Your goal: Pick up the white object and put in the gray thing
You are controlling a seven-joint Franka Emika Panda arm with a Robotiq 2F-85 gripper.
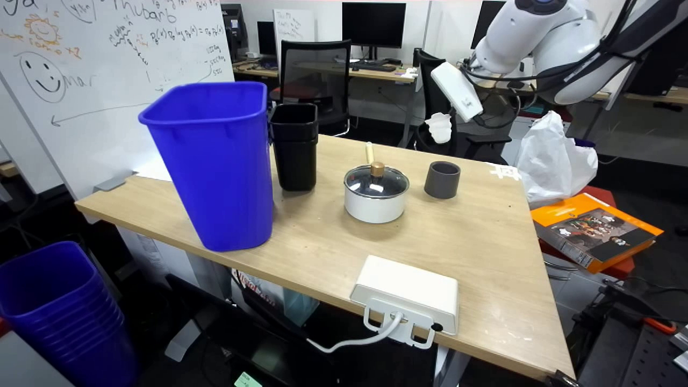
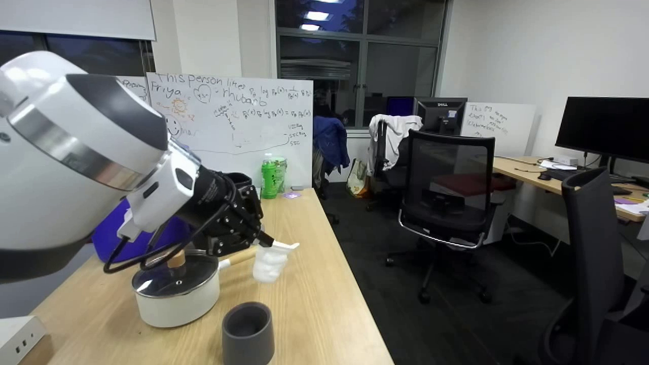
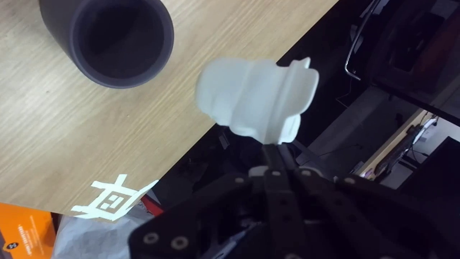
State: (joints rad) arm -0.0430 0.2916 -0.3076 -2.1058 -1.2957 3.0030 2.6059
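Observation:
The white object (image 3: 255,97) is a small, thin, wavy-edged cup-like piece. My gripper (image 3: 276,147) is shut on its rim, and the piece hangs from the fingertips. In an exterior view the white object (image 2: 268,264) hangs tilted above the table, beyond the gray cup, with the gripper (image 2: 264,240) at its top. The white object (image 1: 439,128) also shows in an exterior view, where the fingers are hard to make out. The gray cup (image 1: 442,180) stands upright on the table. In the wrist view the gray cup (image 3: 61,32) is at upper left, apart from the white object, its inside dark.
A white pot (image 1: 374,207) with a glass lid stands beside the gray cup. A tall blue bin (image 1: 215,172) and a black bin (image 1: 295,156) stand farther along the table (image 1: 473,242). A white box (image 1: 406,285) sits at the table edge.

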